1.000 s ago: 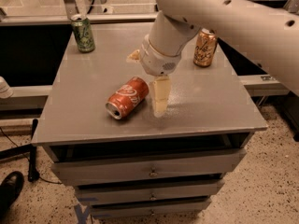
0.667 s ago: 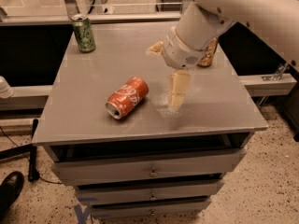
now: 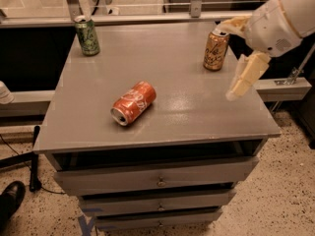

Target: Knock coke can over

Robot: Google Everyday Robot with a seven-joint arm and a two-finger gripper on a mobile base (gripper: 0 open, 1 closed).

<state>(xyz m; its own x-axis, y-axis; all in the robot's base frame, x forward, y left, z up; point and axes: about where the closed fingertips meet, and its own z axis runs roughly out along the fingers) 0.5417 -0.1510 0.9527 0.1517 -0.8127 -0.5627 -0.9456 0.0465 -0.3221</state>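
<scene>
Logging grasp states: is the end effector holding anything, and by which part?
Nothing is held. The end effector hangs empty above the edge of the table, apart from the coke can lying on its side.

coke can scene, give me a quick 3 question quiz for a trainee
1. True or false: the coke can stands upright on the drawer cabinet.
2. Where is the gripper? A) directly above the coke can B) by the cabinet's right edge, near the gold-tan can C) at the back-left corner
3. How many cans stand upright?

Key: 1 false, it lies on its side. 2 B. 3 two: the green can and the gold-tan can.
</scene>
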